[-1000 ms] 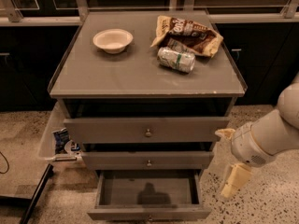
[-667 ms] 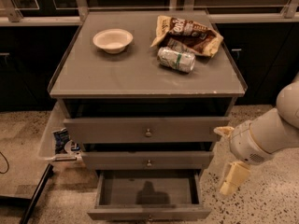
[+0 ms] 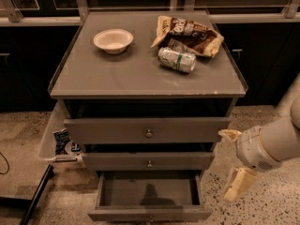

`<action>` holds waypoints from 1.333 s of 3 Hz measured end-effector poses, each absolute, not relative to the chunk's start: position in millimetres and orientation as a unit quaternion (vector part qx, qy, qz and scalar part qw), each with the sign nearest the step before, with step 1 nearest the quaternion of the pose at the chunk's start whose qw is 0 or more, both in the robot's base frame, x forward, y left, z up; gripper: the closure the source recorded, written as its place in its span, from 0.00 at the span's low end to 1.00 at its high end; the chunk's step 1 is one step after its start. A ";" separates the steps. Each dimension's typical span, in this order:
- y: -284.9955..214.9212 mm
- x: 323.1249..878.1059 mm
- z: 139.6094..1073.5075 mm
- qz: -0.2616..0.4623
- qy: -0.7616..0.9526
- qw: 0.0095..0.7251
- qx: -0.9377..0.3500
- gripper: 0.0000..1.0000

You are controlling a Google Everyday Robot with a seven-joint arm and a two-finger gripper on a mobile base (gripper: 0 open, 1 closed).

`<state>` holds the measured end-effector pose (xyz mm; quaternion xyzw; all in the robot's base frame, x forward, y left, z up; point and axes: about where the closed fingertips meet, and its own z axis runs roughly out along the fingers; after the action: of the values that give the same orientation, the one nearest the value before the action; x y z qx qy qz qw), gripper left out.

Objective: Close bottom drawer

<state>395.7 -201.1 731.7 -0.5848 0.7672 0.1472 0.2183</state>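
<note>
The bottom drawer (image 3: pixel 149 213) of the grey cabinet is pulled out towards me. Its shallow box is open and empty, and its slim front lies at the lower edge of the view. My gripper (image 3: pixel 233 161) hangs to the right of the cabinet, level with the middle drawer (image 3: pixel 149 161) and bottom drawer, and touches neither. It is open, with one cream finger (image 3: pixel 229 135) up and the other (image 3: pixel 238 185) down. The top drawer (image 3: pixel 147 131) and the middle drawer stand slightly out.
On the cabinet top (image 3: pixel 93 78) are a white bowl (image 3: pixel 113 40), a crushed can (image 3: pixel 176 60) and a brown snack bag (image 3: pixel 190 34). A clear bin with packets (image 3: pixel 61 142) sits on the floor at the left. Dark cabinets stand behind.
The gripper has barely shifted beside the cabinet. The bottom drawer stands out as far as before.
</note>
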 end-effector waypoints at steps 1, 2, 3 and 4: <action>-199.9 393.7 700.6 0.172 0.754 0.276 -0.571 0.00; -201.0 409.0 668.0 0.168 0.738 0.328 -0.565 0.00; -197.5 416.0 636.7 0.176 0.732 0.345 -0.560 0.19; -192.4 413.6 603.9 0.206 0.732 0.332 -0.558 0.42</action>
<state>413.6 -192.4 603.9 -0.5579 0.7324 0.2059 0.3317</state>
